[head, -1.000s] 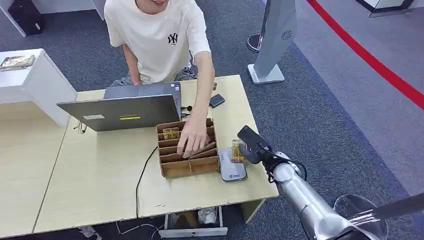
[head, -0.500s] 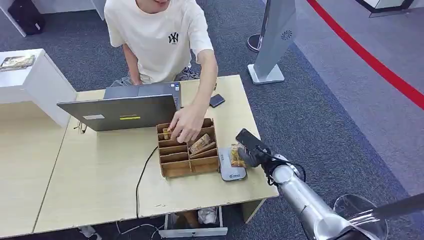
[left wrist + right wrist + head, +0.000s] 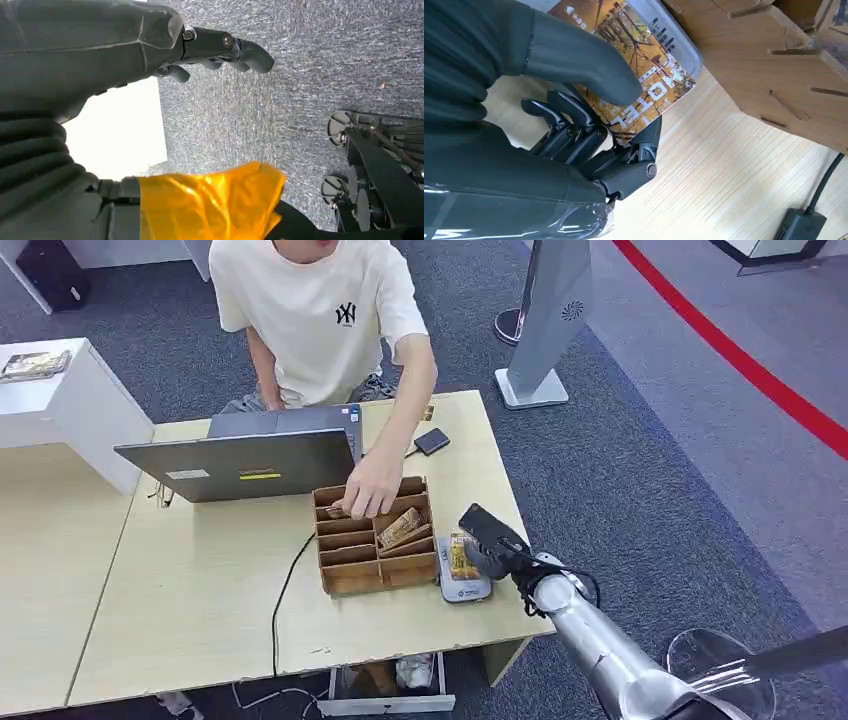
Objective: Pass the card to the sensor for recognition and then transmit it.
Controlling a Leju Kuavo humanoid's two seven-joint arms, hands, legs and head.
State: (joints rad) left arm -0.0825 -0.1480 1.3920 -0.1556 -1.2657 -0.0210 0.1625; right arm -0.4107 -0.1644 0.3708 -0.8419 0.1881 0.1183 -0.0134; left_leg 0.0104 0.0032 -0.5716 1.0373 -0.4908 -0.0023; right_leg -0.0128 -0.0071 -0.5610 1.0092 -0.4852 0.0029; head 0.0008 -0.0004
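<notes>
— What's the setting, biggest things first?
— A pale wooden table (image 3: pixel 190 610) with a person (image 3: pixel 320 310) seated behind it, an open laptop (image 3: pixel 240 462), and a wooden divider box (image 3: pixel 352 575) near the front edge. The person's hand (image 3: pixel 372 486) reaches into the box's far compartments.

— And the robot's right hand?
— The right hand (image 3: pixel 487 540) grips the card (image 3: pixel 636 75), thumb pressed on its printed face and the darker fingers (image 3: pixel 574 135) curled beneath. It holds the card directly over the grey sensor (image 3: pixel 462 582), which lies flat on the table just beside the box's right wall.

— Is the card touching the sensor?
— I cannot tell; the card covers part of the sensor, whose grey edge peeks out past it in the wrist view.

— The left hand?
— The left hand (image 3: pixel 220 47) hangs over grey carpet, fingers loosely apart, holding nothing.

— Anything hard to make out?
— The card's lettering reads "HOTEL"; smaller print is unreadable. Cards (image 3: pixel 403 526) in the box are partly hidden by its dividers.
</notes>
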